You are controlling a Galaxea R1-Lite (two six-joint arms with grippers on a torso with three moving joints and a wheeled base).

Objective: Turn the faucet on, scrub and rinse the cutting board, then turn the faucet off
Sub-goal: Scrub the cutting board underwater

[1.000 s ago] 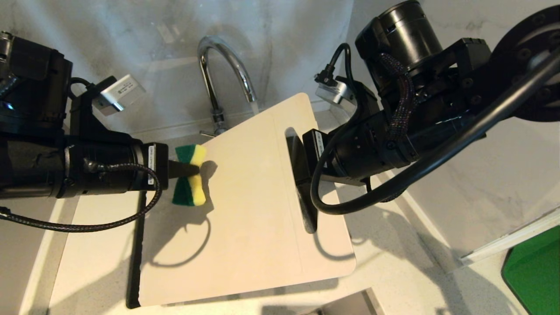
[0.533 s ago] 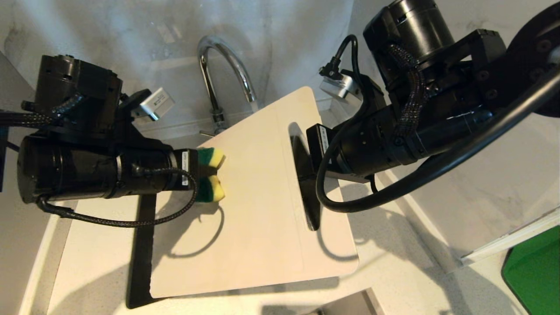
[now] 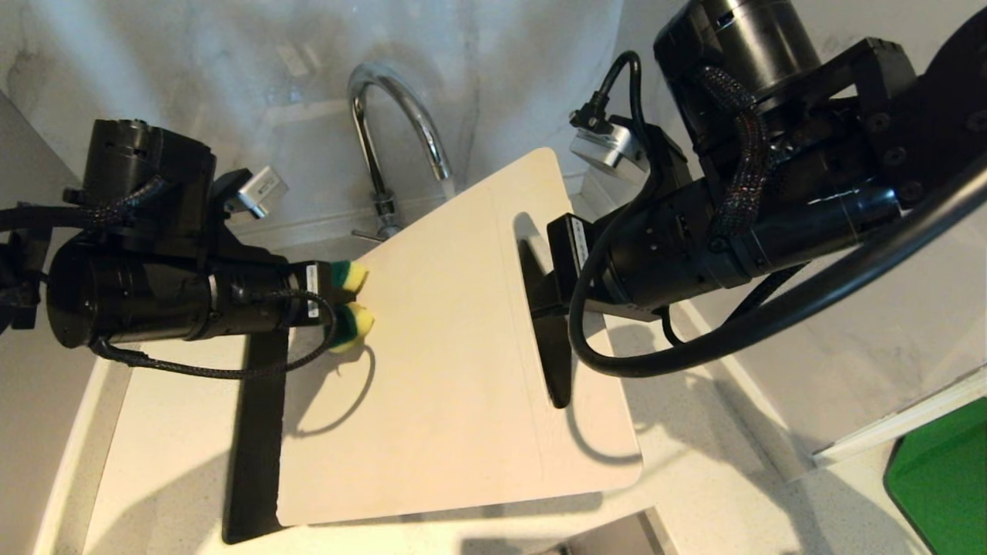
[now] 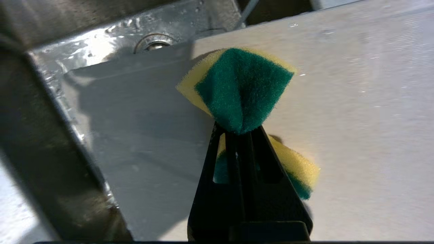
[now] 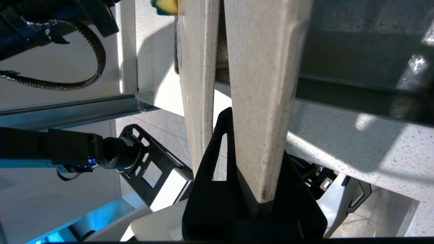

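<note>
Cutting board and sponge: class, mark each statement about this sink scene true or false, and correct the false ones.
1. The left gripper is shut on the sponge. True.
2. The right gripper holds the cutting board at its slotted end. True.
3. The cutting board lies flat on the counter. False: it is held tilted over the sink.
4. The sponge is red and white. False: it is green and yellow.
5. The faucet stands beyond the board's far edge. True.

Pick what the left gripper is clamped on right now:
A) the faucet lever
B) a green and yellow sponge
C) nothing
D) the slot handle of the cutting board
B: the left gripper is shut on the green and yellow sponge, pressed against the cutting board.
</note>
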